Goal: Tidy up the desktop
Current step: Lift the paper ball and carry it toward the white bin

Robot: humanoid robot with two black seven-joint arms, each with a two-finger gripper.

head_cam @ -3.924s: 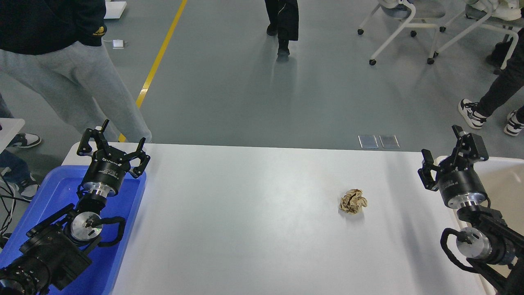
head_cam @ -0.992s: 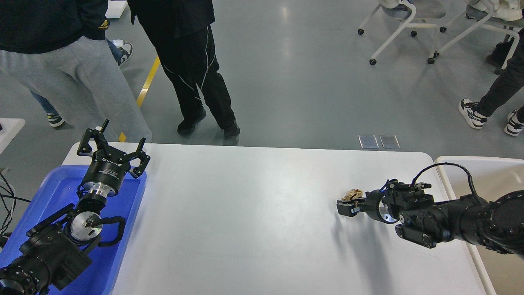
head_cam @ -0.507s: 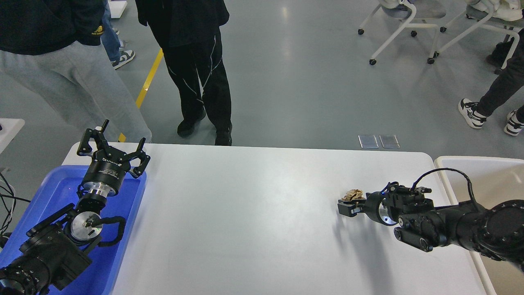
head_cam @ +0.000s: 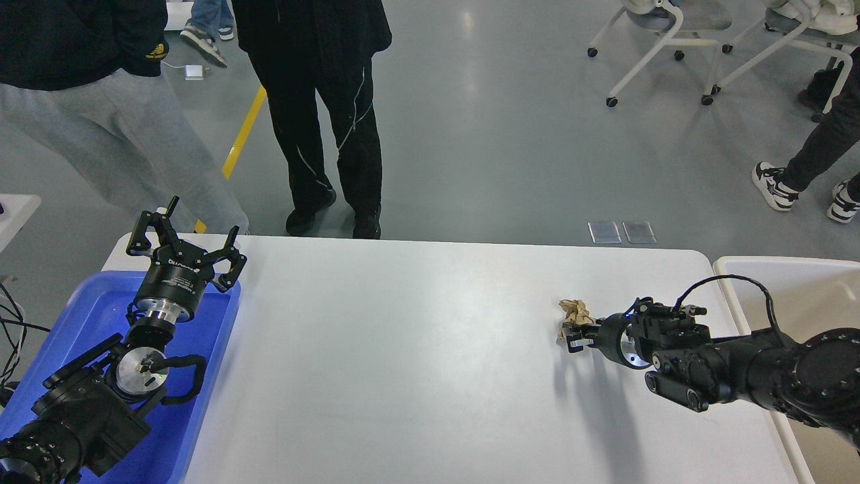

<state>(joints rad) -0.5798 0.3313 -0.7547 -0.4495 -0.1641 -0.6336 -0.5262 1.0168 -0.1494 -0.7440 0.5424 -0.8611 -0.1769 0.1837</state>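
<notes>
Your right claw (head_cam: 571, 334) sits low over the desktop (head_cam: 403, 349), toward its right end, with the crumpled paper (head_cam: 573, 313) touching it on the far side. The bin (head_cam: 793, 282) lies to its right, off the desktop's edge. Well to its left, your left claw (head_cam: 185, 242) hangs above the tray (head_cam: 101, 302).

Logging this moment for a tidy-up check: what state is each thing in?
crumpled paper ball: gripped by the right gripper
left gripper: jaws open, holding nothing, over the blue tray
desktop: only the paper on it
beige bin: nothing seen inside
</notes>
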